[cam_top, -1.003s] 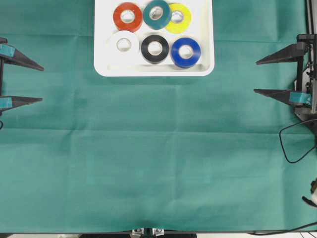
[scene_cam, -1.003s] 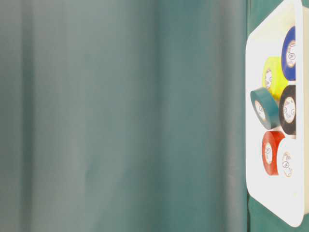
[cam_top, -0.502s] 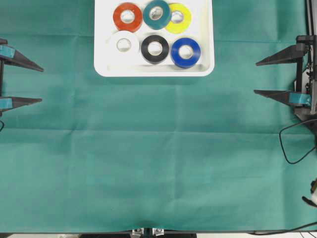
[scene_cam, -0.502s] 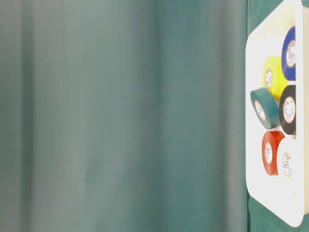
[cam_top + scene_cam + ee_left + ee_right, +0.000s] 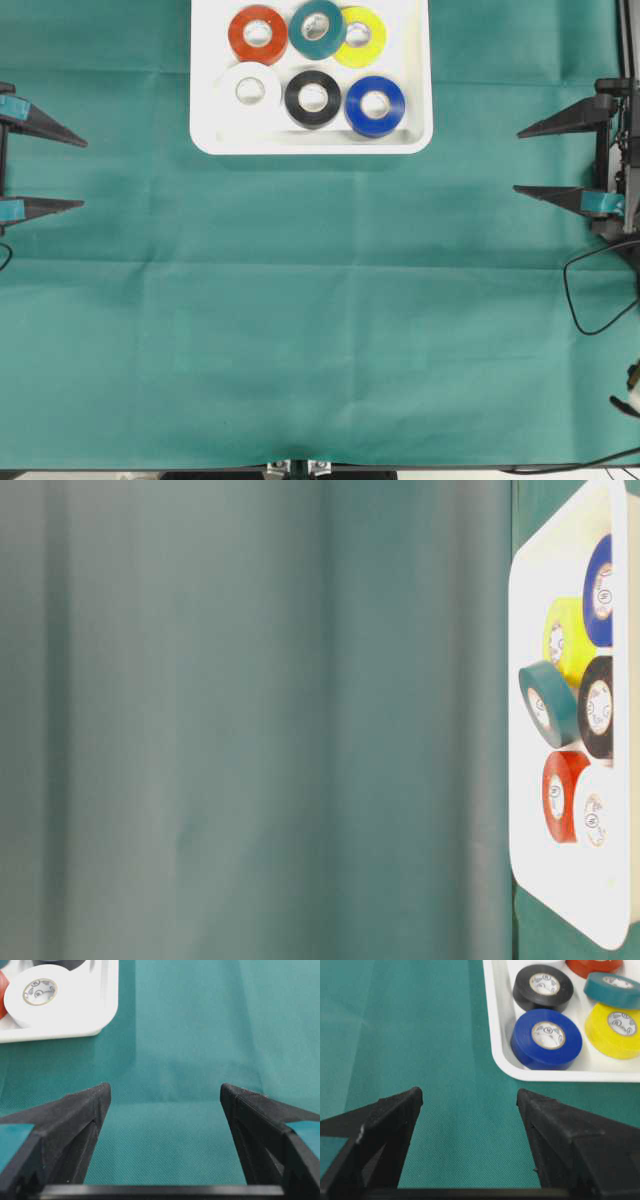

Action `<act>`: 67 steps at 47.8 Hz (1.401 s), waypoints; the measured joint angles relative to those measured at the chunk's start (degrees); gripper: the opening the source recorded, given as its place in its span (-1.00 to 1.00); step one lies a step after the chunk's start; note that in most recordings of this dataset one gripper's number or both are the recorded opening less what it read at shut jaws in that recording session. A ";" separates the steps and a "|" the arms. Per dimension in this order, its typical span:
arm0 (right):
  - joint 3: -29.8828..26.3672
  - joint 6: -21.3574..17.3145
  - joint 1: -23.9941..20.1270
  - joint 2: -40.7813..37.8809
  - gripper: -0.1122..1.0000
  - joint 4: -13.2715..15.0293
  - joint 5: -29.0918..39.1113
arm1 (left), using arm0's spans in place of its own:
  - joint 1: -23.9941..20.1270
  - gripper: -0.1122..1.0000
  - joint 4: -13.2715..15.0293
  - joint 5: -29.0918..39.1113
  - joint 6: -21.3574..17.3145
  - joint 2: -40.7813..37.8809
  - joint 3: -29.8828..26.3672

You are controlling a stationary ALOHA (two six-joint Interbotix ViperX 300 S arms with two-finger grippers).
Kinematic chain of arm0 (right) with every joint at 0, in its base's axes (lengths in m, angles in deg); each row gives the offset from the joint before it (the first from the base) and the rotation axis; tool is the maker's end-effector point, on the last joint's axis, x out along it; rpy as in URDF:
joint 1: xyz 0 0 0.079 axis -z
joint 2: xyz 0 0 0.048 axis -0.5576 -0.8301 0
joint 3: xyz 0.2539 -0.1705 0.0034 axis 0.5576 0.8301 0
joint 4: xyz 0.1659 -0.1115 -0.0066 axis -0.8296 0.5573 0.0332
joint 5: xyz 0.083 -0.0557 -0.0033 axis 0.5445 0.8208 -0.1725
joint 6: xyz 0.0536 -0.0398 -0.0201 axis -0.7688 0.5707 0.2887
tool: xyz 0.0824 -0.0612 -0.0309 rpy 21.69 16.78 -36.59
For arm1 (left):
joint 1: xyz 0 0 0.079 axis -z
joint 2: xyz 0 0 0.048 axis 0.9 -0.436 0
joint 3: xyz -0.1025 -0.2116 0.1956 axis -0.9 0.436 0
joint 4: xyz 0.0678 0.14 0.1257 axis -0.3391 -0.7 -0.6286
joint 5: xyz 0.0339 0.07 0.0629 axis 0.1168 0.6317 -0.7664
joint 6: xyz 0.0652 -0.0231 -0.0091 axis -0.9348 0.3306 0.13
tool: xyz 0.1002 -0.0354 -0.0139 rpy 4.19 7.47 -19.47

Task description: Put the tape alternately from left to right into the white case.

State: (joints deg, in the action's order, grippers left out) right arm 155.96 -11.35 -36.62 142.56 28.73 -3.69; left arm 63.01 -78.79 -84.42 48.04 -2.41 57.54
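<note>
The white case [image 5: 205, 100] lies at the top middle of the green cloth. Inside it sit the tape rolls: red-orange [image 5: 257, 34], teal [image 5: 317, 29] leaning on yellow [image 5: 360, 36], then white [image 5: 249, 91], black [image 5: 313, 98] and blue [image 5: 375, 105]. My left gripper [image 5: 83, 172] stands open at the left edge, empty, well away from the case. My right gripper [image 5: 517, 158] stands open at the right edge, also empty. The right wrist view shows the blue roll [image 5: 546, 1038] and black roll [image 5: 543, 987] in the case corner [image 5: 501, 1055]. The left wrist view shows the white roll [image 5: 42, 997].
A green cloth [image 5: 320, 320] covers the whole table. A black cable [image 5: 585, 290] loops at the right edge beside the right arm. The table-level view shows the case [image 5: 522, 810] on the far right and a blurred green expanse.
</note>
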 measured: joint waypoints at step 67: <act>0.79 0.00 0.00 0.18 0.71 -0.09 -0.70 | 0.00 0.54 0.00 -0.44 0.00 6.33 2.64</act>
State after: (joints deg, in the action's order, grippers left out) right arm 156.75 -11.35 -36.62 142.74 28.65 -4.39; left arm 63.01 -78.79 -84.86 48.04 3.91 60.17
